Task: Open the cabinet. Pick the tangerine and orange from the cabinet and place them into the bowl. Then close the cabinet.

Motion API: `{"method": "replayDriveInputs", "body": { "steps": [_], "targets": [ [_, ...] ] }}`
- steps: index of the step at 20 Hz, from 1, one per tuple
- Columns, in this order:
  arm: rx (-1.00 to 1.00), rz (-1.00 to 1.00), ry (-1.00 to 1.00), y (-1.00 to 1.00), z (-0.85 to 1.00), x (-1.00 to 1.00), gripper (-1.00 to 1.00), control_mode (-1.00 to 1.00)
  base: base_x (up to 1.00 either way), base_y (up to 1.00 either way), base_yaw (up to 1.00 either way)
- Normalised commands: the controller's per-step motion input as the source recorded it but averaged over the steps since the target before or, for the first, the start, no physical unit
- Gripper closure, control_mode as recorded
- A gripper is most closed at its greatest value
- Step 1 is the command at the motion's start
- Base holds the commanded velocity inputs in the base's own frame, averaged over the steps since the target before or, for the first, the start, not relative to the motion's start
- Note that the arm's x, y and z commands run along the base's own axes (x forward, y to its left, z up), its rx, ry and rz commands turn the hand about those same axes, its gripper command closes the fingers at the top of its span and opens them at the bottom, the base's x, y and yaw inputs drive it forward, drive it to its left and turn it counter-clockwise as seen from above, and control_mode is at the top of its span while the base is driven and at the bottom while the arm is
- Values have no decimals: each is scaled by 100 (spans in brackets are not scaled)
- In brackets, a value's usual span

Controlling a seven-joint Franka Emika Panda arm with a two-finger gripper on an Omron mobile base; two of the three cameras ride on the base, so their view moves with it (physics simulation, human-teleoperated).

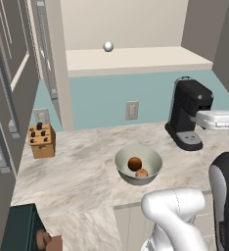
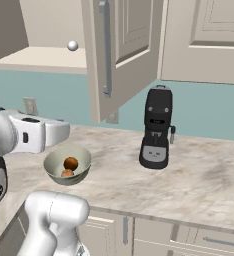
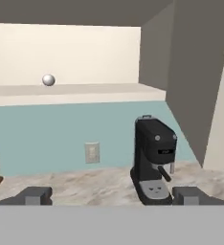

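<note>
In the bowl (image 1: 150, 158), both fruits; cabinet (image 2: 120, 60) doors ajar. Gripper (image 3: 112, 195) fully spread, empty. Best pushing each door's outer face, swinging steadily shut.

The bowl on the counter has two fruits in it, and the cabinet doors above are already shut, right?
Not quite. The bowl does hold two fruits, but the cabinet is open: in the right base view its door swings out over the counter.
</note>
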Motion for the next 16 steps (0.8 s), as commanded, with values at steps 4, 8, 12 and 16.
{"method": "replayDriveInputs", "body": {
  "steps": [4, 8, 12, 16],
  "targets": [
    [0, -17, -14, -71, 27, -66, -100, -100, 0, 0, 0],
    [3, -7, -9, -88, 49, -50, -100, -100, 0, 0, 0],
    [7, 5, -5, -62, 43, 6, -100, -100, 0, 0, 0],
    [13, 23, 7, -56, 1, 36, -100, -100, 0, 0, 0]
  ]
}}
